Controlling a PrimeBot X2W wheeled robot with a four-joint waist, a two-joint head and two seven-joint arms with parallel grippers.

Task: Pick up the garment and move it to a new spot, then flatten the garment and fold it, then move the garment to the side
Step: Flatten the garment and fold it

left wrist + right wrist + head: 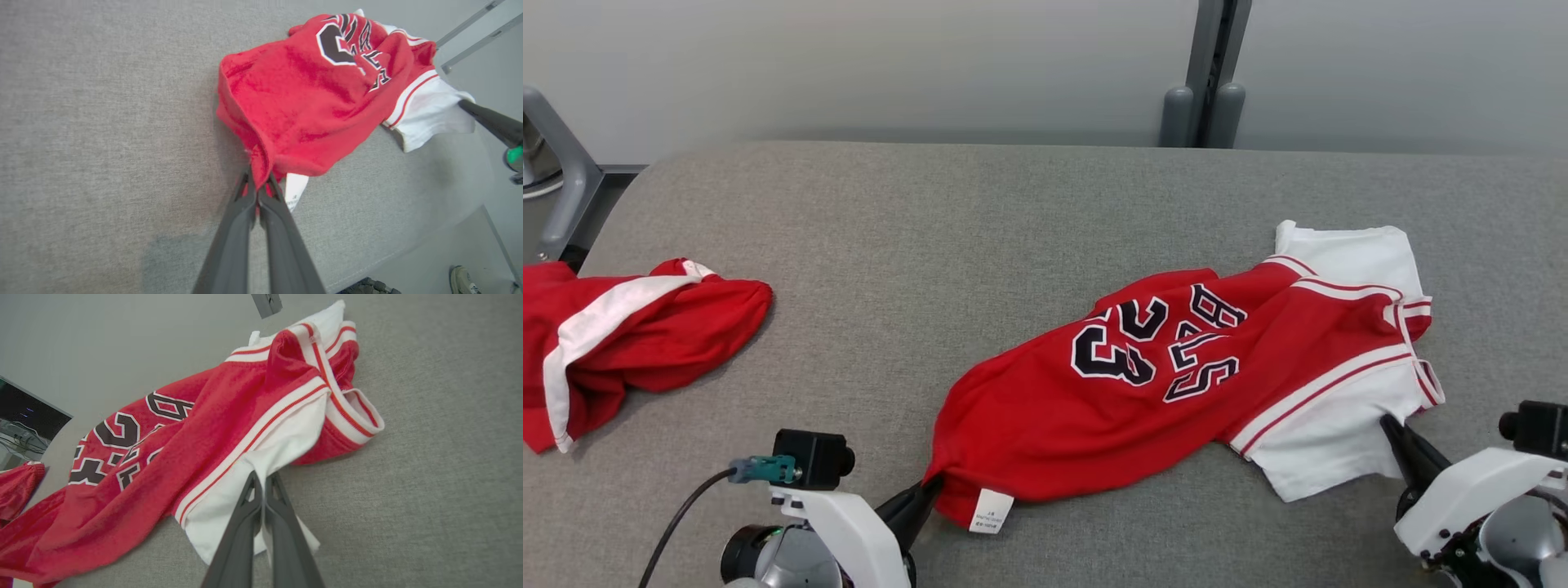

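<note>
Our left fingers [916,500] are pinched shut on the red hem corner of the jersey [1045,416], just beside its white label [991,511]. Our right fingers [1403,439] are shut on the edge of the white sleeve [1331,457]. The jersey lies rumpled between and ahead of both, its long axis running from one pair to the other, so we judge a two-arm lift fits. The grey tabletop [931,245] stretches beyond. A second red garment [645,343] sits well left of the left fingers, and a pale wall [849,65] stands behind.

White wrist housings [849,531] carry black cameras [813,457], a teal-plugged black cable [676,518] and dark jaws.
</note>
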